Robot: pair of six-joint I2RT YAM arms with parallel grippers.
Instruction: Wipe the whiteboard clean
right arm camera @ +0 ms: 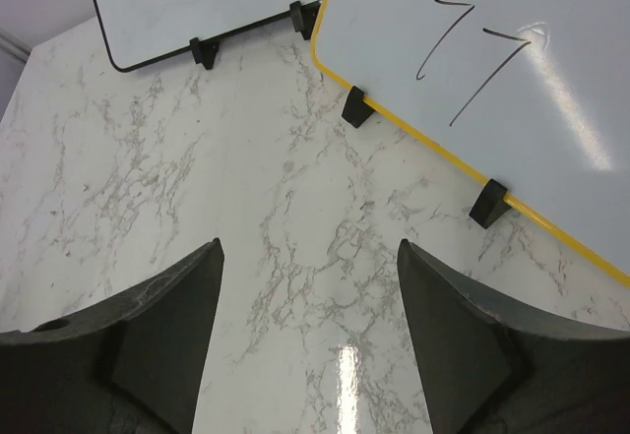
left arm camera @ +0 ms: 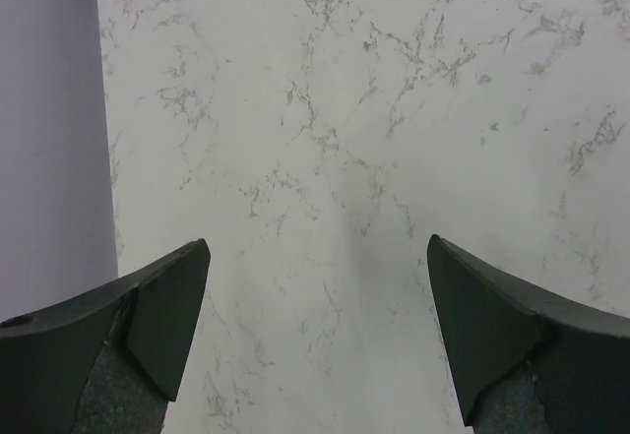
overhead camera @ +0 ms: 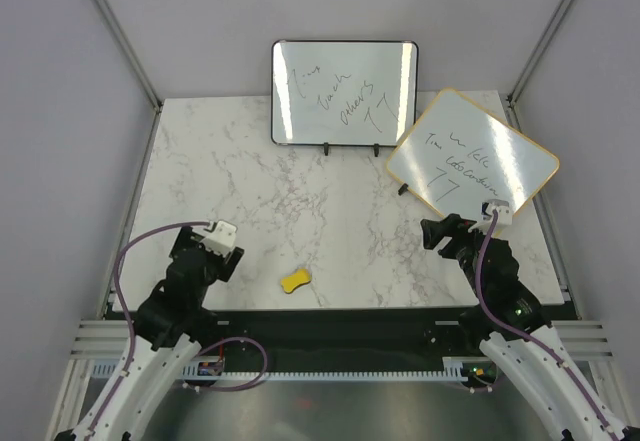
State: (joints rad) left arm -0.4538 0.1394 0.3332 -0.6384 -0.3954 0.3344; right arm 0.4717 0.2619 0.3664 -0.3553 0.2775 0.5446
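Observation:
The tan-framed whiteboard [overhead camera: 472, 151] stands tilted at the right rear of the table, with black handwriting on it. In the right wrist view its lower part [right arm camera: 512, 80] shows a yellow edge, black feet and the marks "77". A yellow sponge eraser [overhead camera: 295, 280] lies near the table's front edge, between the arms. My right gripper [overhead camera: 432, 233] is open and empty, just in front of the tan-framed board; its jaws [right arm camera: 310, 257] stand wide over bare marble. My left gripper [overhead camera: 222, 241] is open and empty at the front left [left arm camera: 317, 257].
A black-framed whiteboard [overhead camera: 344, 93] with writing stands upright at the rear centre; it also shows in the right wrist view [right arm camera: 197, 1]. The marble tabletop [overhead camera: 250, 191] is enclosed by grey walls left, right and behind.

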